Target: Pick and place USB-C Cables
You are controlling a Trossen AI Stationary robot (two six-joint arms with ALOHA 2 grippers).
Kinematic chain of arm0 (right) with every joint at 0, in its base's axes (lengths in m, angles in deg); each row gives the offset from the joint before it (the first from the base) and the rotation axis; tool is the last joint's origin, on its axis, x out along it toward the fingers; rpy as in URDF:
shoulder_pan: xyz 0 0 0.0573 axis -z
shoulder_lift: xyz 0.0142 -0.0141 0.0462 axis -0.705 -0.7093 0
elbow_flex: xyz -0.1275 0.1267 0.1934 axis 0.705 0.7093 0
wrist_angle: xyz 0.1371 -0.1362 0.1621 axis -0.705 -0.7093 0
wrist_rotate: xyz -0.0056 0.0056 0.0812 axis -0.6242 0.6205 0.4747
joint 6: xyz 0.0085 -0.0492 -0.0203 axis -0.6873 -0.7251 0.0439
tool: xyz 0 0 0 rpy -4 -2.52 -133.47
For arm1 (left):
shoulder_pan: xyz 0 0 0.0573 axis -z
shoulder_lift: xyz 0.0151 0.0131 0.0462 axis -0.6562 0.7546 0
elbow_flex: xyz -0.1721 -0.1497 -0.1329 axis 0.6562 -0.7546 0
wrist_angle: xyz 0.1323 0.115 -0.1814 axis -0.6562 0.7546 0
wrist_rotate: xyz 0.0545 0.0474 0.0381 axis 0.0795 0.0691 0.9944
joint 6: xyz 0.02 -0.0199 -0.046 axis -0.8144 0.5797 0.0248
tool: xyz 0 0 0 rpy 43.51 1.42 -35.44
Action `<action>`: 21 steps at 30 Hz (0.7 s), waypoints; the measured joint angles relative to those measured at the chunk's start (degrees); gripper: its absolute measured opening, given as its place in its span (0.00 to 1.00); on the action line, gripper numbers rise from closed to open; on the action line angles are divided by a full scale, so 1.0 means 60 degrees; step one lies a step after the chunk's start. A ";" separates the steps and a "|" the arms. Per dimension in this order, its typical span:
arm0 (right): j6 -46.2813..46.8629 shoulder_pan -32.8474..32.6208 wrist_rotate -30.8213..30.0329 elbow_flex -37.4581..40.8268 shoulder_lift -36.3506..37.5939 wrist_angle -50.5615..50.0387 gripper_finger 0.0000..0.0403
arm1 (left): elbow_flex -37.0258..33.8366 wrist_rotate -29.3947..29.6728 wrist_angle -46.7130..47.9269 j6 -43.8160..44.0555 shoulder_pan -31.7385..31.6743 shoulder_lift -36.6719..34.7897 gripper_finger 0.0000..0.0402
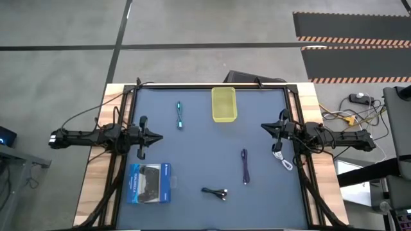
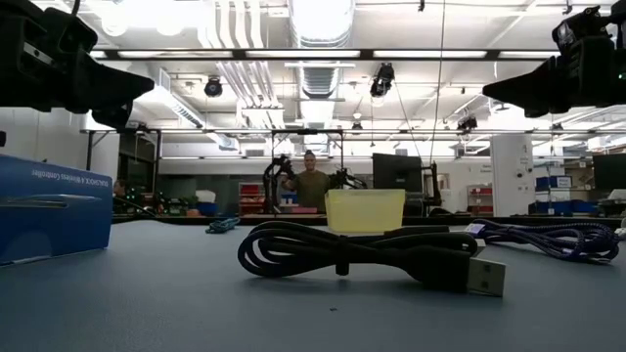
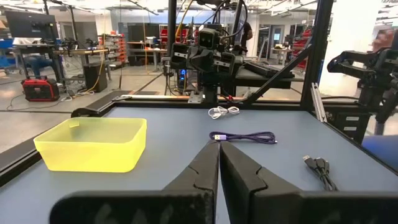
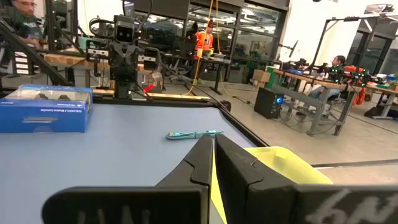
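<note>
Both arms waited at opposite edges of the desk (image 1: 192, 147), which looked like a rest pose that left the whole working area open between them. The left hand (image 1: 157, 136) hung above the left side with its fingers pressed together and nothing between them, and the right hand (image 1: 264, 126) mirrored it on the right side, likewise closed on nothing. The four cables lay scattered and well apart from one another, probably so that each could be taken singly without dragging a neighbour. The teal cable (image 1: 180, 115) lay toward the far edge, just left of the yellow bin (image 1: 224, 104). The purple cable (image 1: 244, 165) stretched out straight on the right half, the black cable (image 1: 216, 192) sat coiled near the near edge, and the white cable (image 1: 282, 159) lay curled at the right edge, almost under the right arm. The bin stood empty at the far middle, within reach of either arm, so it appeared to be the drop point. The blue box (image 1: 149, 183) rested flat in the near left corner, clear of every cable, seemingly a distractor. No cable had yet been lifted, so the task appeared not yet begun.
</note>
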 joint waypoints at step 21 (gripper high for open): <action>-0.0216 0.0001 -0.0002 0.0000 0.0002 0.0000 0.02 | 0.0002 -0.0002 -0.0001 -0.0002 0.0000 0.0000 0.00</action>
